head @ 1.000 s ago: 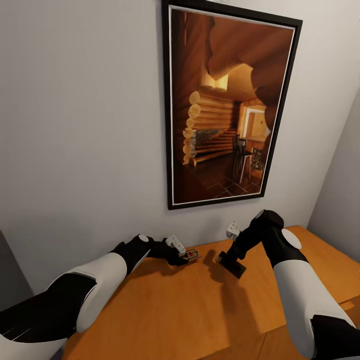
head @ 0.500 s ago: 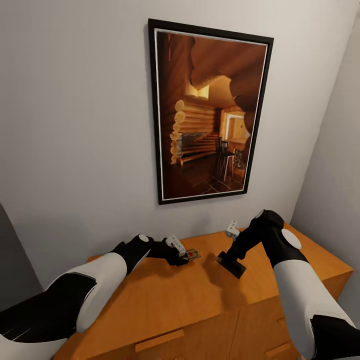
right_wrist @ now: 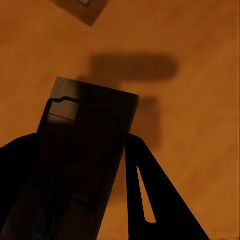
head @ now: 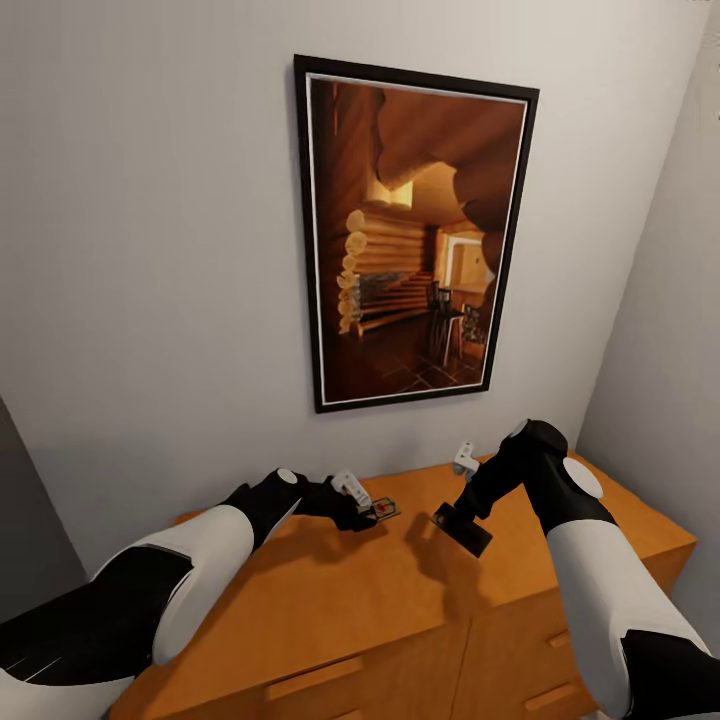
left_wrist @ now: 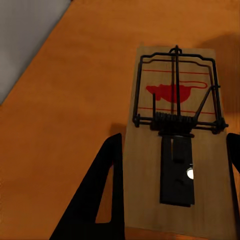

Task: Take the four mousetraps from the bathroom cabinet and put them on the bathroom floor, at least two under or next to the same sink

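Lower centre: my left gripper and right gripper each clamp a mousetrap over the cabinet, beneath a framed picture.

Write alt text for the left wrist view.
A tan wooden mousetrap with a black wire spring and a red mark sits between the left gripper's two dark fingers, held above the orange-brown cabinet top.
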You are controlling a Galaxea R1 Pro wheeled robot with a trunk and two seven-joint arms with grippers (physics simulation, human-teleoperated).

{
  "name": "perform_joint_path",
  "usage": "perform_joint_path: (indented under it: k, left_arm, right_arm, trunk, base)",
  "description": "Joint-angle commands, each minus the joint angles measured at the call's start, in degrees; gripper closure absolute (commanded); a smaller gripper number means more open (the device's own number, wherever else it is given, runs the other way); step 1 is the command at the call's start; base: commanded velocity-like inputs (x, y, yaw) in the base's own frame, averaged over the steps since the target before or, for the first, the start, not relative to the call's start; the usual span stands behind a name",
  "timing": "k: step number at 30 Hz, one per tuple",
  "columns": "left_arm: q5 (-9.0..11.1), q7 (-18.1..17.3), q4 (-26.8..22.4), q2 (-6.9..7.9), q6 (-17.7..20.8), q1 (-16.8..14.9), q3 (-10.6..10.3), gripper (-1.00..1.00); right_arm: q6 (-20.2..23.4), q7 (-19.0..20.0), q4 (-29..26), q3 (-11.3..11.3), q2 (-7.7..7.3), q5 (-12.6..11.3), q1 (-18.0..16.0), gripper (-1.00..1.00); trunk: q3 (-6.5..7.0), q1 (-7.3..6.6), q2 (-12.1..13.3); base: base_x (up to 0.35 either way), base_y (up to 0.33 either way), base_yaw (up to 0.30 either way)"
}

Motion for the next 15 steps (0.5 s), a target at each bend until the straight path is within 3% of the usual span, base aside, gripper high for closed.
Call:
perform_joint_path:
  k: [1,15]
  left_arm:
    - [0.10,-0.07,-0.05,0.00,0.03,-0.05,-0.41,1.00]
    - [0.04,-0.07,-0.05,0.00,0.04,-0.05,-0.44,1.00]
  right_arm:
    - [0.62,0.39,-0.05,-0.08,0.02,0.27,-0.05,1.00]
    - [0.62,0.39,-0.05,-0.08,0.03,0.27,-0.05,1.00]
  trunk:
    - [0.09,-0.21,0.35]
    - [2.60,-3.29,5.96]
  base:
    - [0.000,-0.147,0.000]
    - [0.000,-0.262,0.000]
